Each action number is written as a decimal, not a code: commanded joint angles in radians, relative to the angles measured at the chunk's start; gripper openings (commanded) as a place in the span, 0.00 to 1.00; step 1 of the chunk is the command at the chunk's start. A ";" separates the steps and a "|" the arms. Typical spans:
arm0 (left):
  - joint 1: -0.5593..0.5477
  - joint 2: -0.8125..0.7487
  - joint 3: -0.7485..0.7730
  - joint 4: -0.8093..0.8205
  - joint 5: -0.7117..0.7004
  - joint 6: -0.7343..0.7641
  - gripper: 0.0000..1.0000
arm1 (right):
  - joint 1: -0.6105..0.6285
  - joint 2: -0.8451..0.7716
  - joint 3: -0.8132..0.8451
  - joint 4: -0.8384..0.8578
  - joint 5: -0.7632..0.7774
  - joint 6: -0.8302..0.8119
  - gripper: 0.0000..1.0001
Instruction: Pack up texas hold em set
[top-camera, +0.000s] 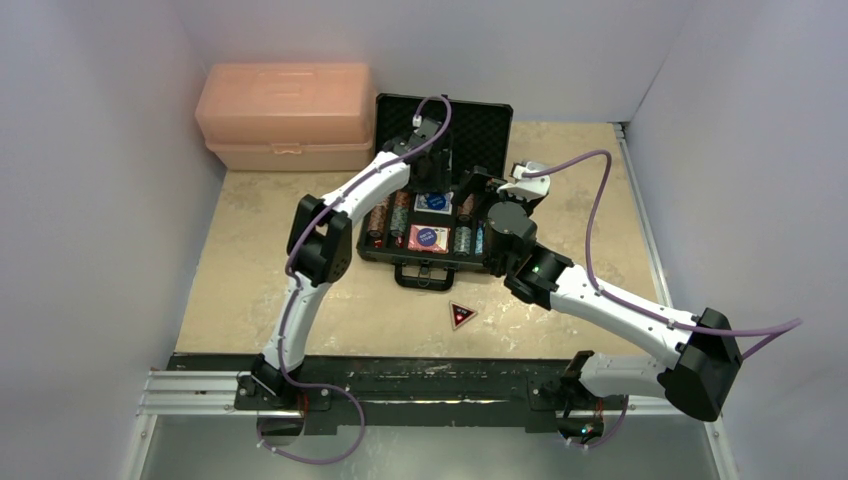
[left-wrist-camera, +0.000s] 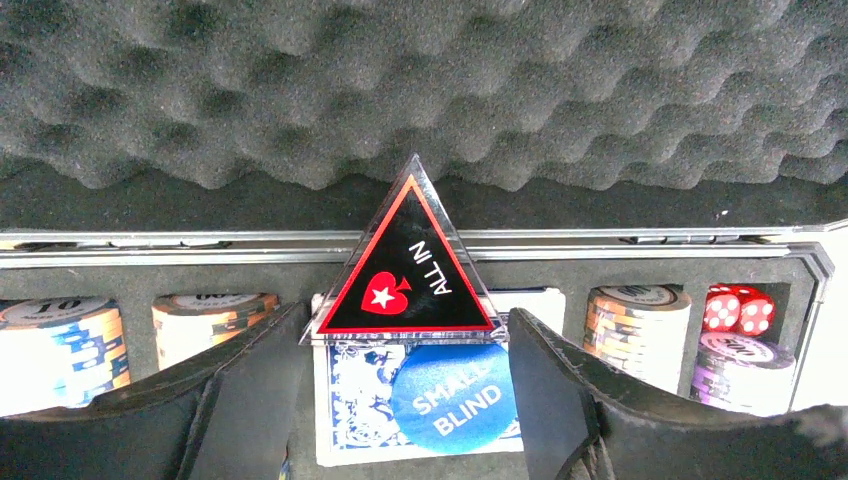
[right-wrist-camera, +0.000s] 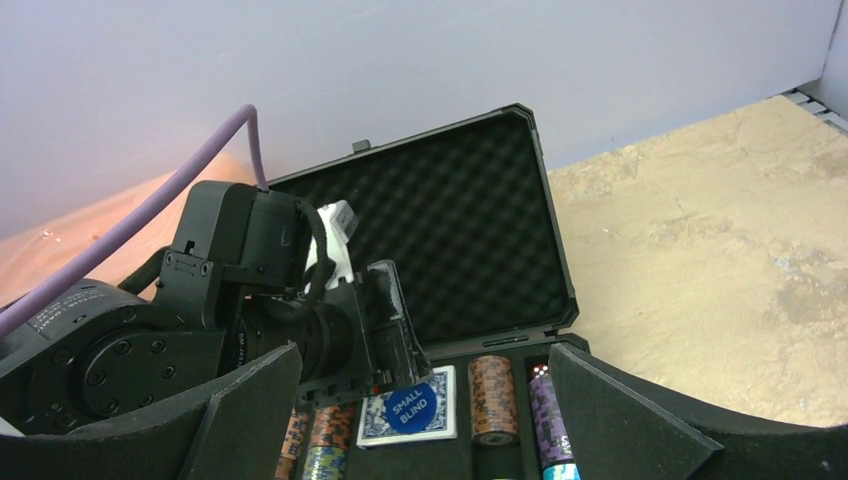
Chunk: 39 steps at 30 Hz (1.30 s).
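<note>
The black case (top-camera: 470, 125) lies open, its foam lid (left-wrist-camera: 400, 90) raised at the back. In the tray are chip stacks (left-wrist-camera: 635, 335), red dice (left-wrist-camera: 738, 310), a blue card deck (left-wrist-camera: 350, 400) with a blue "SMALL BLIND" disc (left-wrist-camera: 445, 400) on it, and a red deck (top-camera: 428, 238). My left gripper (left-wrist-camera: 405, 335) is shut on a red-edged triangular "ALL IN" button (left-wrist-camera: 405, 270), just above the blue deck (right-wrist-camera: 410, 408). My right gripper (right-wrist-camera: 425, 370) hangs open and empty over the tray's right half. A second triangular button (top-camera: 461, 316) lies on the table in front of the case.
A salmon-pink plastic box (top-camera: 285, 115) stands at the back left, against the case's left side. White walls close in the table on three sides. The case handle (top-camera: 423, 279) points toward the arm bases.
</note>
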 joint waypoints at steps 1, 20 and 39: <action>-0.007 -0.093 -0.021 0.009 -0.002 -0.018 0.54 | 0.008 -0.018 -0.004 0.042 -0.012 -0.005 0.99; -0.021 -0.154 -0.063 -0.015 -0.020 -0.020 0.54 | 0.009 -0.018 -0.008 0.045 -0.020 -0.002 0.99; -0.054 -0.176 -0.173 0.014 -0.027 -0.067 0.55 | 0.011 -0.018 -0.007 0.045 -0.027 -0.002 0.99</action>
